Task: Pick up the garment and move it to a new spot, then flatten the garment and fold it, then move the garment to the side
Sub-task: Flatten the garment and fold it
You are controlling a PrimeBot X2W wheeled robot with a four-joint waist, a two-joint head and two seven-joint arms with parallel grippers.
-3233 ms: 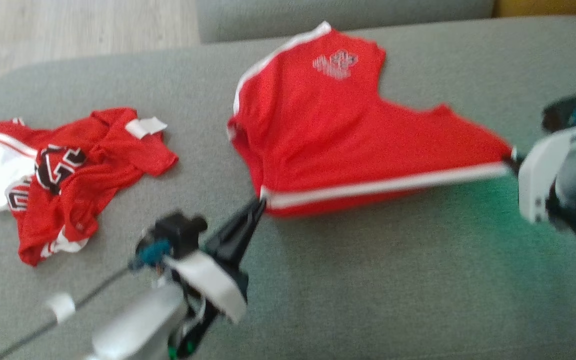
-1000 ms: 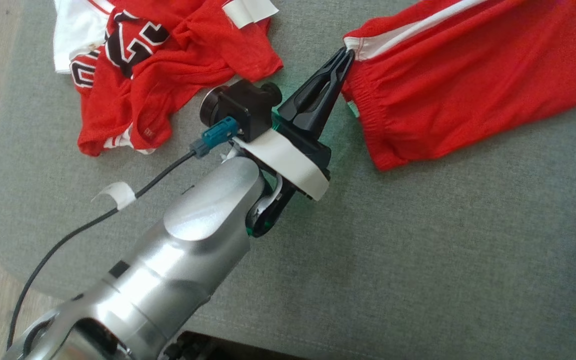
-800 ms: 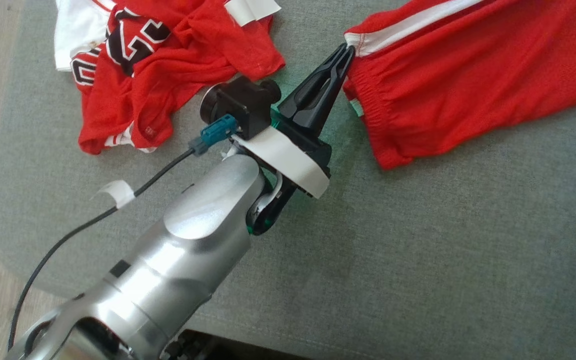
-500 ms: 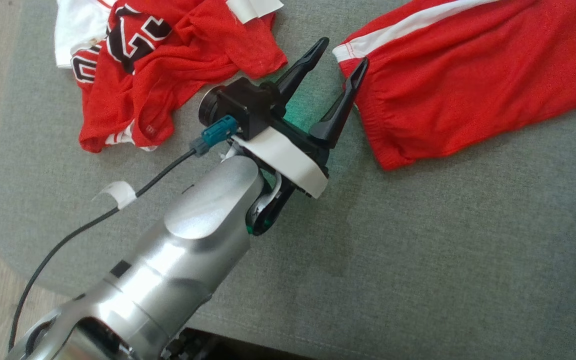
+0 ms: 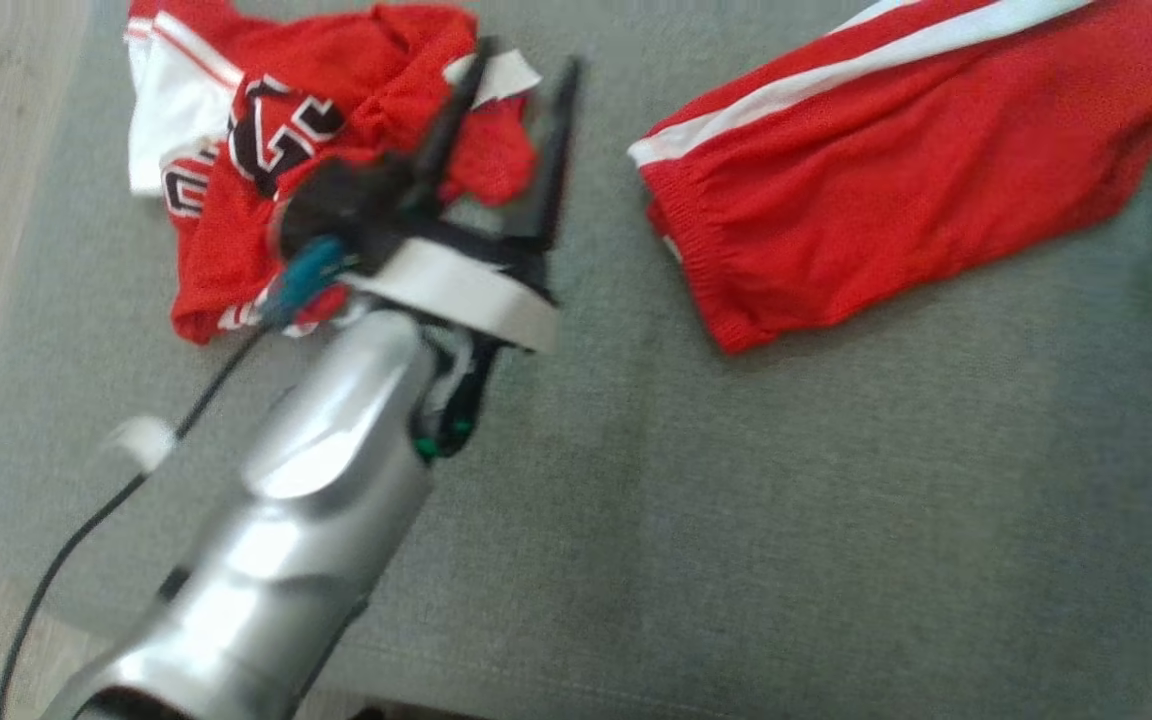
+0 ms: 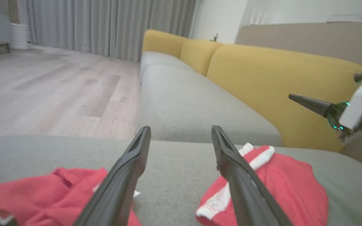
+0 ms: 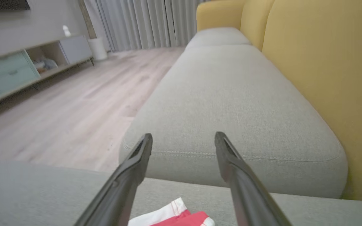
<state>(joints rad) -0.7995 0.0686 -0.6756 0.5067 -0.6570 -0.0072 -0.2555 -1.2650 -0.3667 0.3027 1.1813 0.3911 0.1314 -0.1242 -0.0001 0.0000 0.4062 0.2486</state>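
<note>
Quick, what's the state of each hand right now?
Left hand: open, holding nothing.
Right hand: open, holding nothing.

A broad grey woven-fabric sofa cushion carries two garments. The red shorts with white side stripes lie folded in half at the upper right of the frame. The crumpled red-and-white mesh jersey lies at the upper left, apart from them.

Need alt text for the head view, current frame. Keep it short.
The left gripper, open and empty, points up the picture over the edge of a crumpled red-and-white jersey. Red shorts with white side stripes lie folded to its right on the grey cushion. The picture is motion-blurred.
</note>
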